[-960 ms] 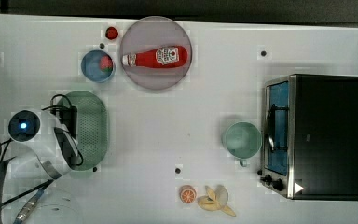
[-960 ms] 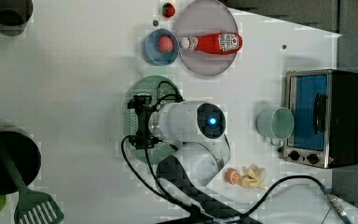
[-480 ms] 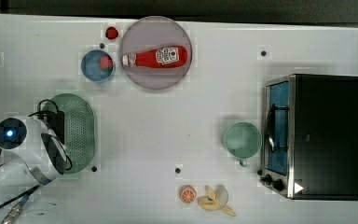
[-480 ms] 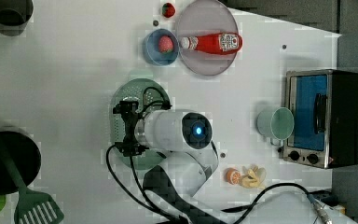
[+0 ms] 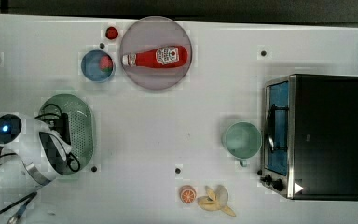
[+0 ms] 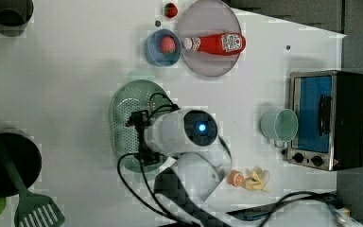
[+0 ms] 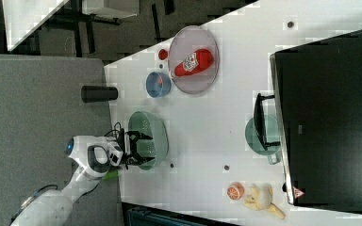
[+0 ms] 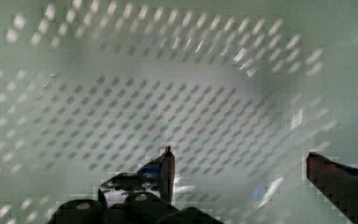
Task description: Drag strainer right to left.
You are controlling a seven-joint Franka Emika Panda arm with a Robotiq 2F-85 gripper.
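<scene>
Strainer: the pale green oval strainer [image 5: 77,128] lies at the top view's left end of the white table [image 5: 177,116], well apart from the toaster oven [image 5: 314,135] at the top view's right end.
Long axis: it runs from the top view's far edge toward its near edge, so the narrow ends point up and down in the top view (the same holds in the left view, where the oval [image 6: 127,111] stands tall rather than wide).
Arm pose: the white arm comes in from the top view's lower left, and its wrist leans over the strainer's left half in the top view; the right view shows the hand pointing nearly straight down into the strainer.
Gripper: the gripper [image 8: 240,161] hangs inside the bowl with its two dark fingers [image 8: 168,163] spread wide and nothing between them; in the right view the gripper [image 7: 139,148] sits just over the perforated floor.
Contact: whether a fingertip touches the strainer's wall or floor cannot be told.
Hidden: the arm covers the strainer's left rim and near end in the top view; the end tabs are hard to make out.
Neighbours: the green mug [image 5: 241,140] stands just beside the oven; a ketchup bottle [image 5: 156,57] lies on the round plate [image 5: 156,79] at the far side.
</scene>
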